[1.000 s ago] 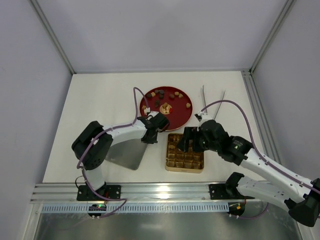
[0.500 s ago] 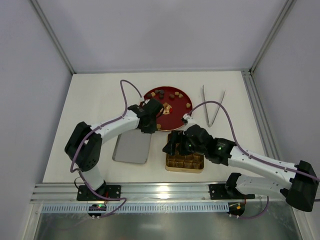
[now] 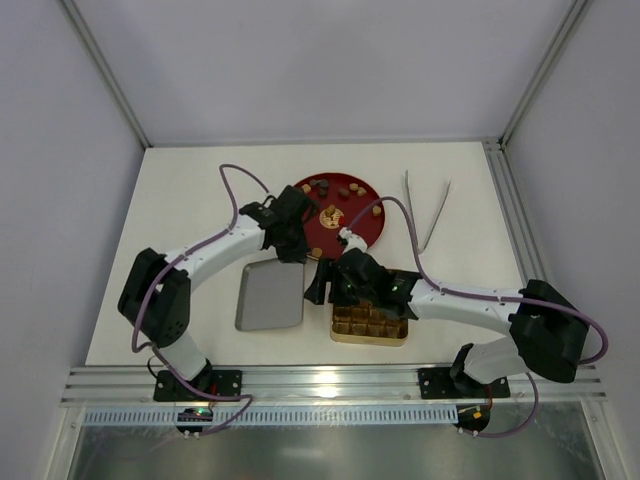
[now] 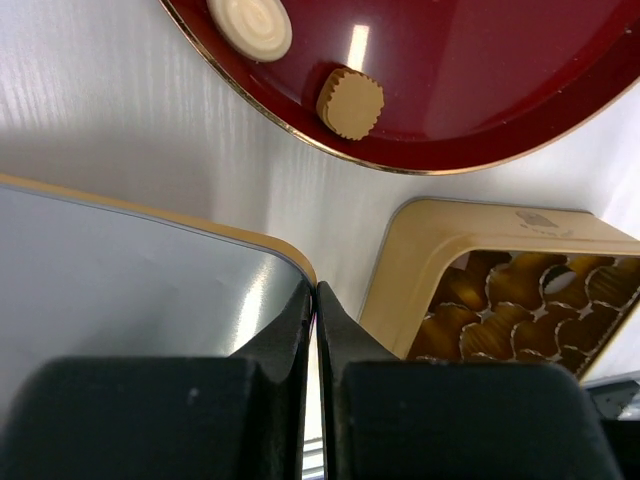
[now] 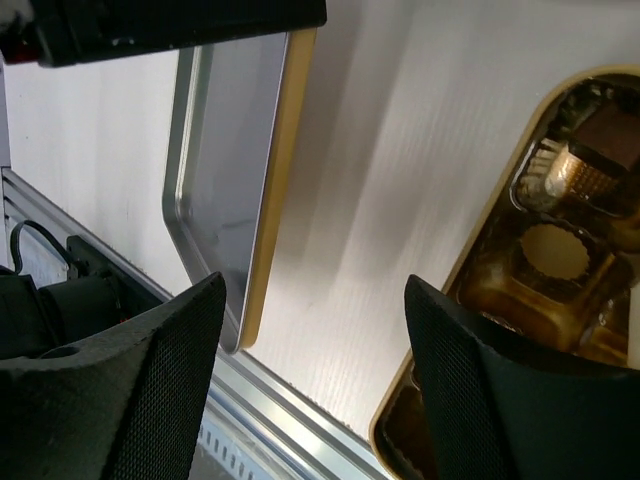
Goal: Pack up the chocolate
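Observation:
Several small chocolate pieces (image 3: 330, 213) lie on the red plate (image 3: 357, 203). In the left wrist view a cream round piece (image 4: 250, 25) and a tan round piece (image 4: 350, 102) sit near the plate's rim (image 4: 480, 150). My left gripper (image 3: 290, 245) is shut on the corner rim of the silver lid (image 3: 270, 297), also in the left wrist view (image 4: 120, 280). My right gripper (image 3: 325, 285) is open and empty, low over the table between the lid (image 5: 225, 170) and the gridded tin (image 3: 368, 338). A few pieces, one cream (image 5: 550, 250), lie in the tin's cells.
Metal tongs (image 3: 425, 212) lie on the table right of the plate. The tin's gold wall (image 4: 420, 270) stands close to my left fingers. The table's front aluminium rail (image 5: 300, 410) runs some way in front of my right gripper.
My left gripper has moved up, turning the lid with it beside the tin. My right gripper has moved left across the tin to the gap beside the lid.

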